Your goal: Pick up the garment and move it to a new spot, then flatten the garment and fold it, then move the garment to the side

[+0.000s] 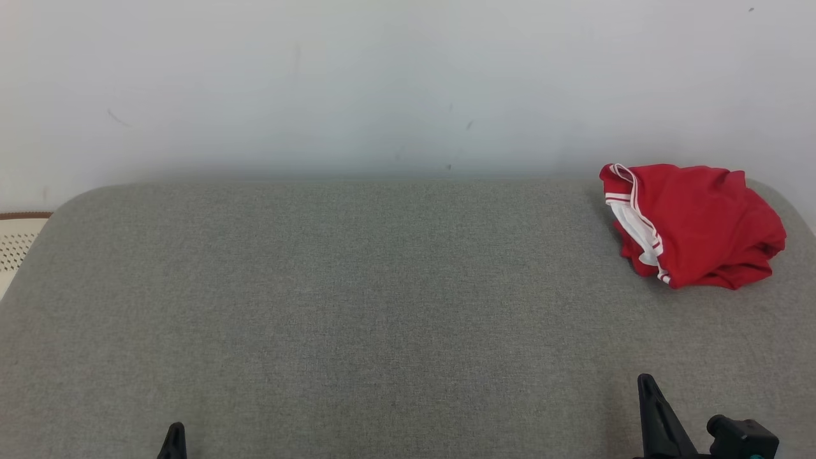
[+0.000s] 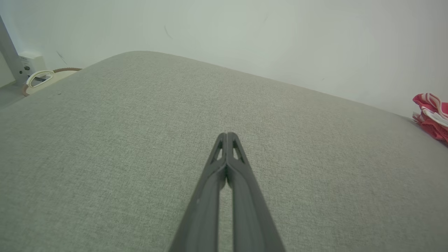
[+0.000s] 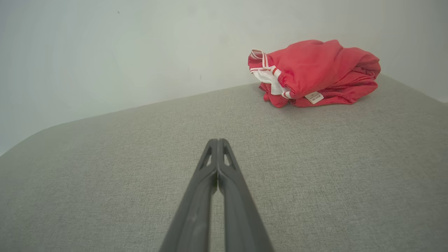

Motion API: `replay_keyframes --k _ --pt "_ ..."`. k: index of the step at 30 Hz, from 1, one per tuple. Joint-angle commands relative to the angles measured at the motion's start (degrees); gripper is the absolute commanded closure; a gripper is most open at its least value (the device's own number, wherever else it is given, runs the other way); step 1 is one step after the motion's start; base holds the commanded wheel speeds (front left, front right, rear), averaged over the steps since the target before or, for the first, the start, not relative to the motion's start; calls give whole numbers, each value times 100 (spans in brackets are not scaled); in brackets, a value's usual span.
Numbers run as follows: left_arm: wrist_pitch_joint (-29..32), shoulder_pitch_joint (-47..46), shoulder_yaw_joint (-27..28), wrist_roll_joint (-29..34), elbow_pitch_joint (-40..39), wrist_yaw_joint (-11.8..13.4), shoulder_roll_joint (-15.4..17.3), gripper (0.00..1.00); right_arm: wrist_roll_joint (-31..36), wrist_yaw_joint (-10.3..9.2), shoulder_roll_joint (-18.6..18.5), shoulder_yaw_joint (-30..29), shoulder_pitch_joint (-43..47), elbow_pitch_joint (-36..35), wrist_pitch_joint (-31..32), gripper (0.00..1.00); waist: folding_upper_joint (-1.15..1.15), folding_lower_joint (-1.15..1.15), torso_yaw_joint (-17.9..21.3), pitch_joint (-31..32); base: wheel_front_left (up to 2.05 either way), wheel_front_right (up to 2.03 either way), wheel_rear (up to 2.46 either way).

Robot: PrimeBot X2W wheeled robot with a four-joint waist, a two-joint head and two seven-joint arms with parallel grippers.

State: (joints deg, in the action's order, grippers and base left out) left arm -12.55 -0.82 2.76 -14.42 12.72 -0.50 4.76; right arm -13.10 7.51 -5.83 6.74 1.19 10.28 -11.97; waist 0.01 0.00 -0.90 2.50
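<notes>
A red garment with white trim lies bunched up at the far right corner of the grey padded table. The right wrist view shows the garment ahead and to the right, a small label facing out. At the right edge of the left wrist view the garment just peeks in. My right gripper sits low at the near right, well short of the garment; its fingers are shut on nothing. My left gripper rests at the near left, its fingertips pressed together and empty.
A pale wall runs right behind the table's far edge. A cream perforated basket with a brown rim stands beside the table's left end. The table's corners are rounded.
</notes>
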Motion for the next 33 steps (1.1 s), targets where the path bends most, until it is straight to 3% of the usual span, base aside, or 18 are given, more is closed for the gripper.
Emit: replay_keyframes --k 1,33 --pt "72 -164 86 -262 -41 -51 28 100 -286 0 7 -23 -160 -54 33 100 -1 0 2 -4 0 0 0" --pt "1066 -582 557 -3125 270 -306 -53 100 -3327 -1 117 -214 -696 383 462 100 -1 0 26 -83 0 0 0"
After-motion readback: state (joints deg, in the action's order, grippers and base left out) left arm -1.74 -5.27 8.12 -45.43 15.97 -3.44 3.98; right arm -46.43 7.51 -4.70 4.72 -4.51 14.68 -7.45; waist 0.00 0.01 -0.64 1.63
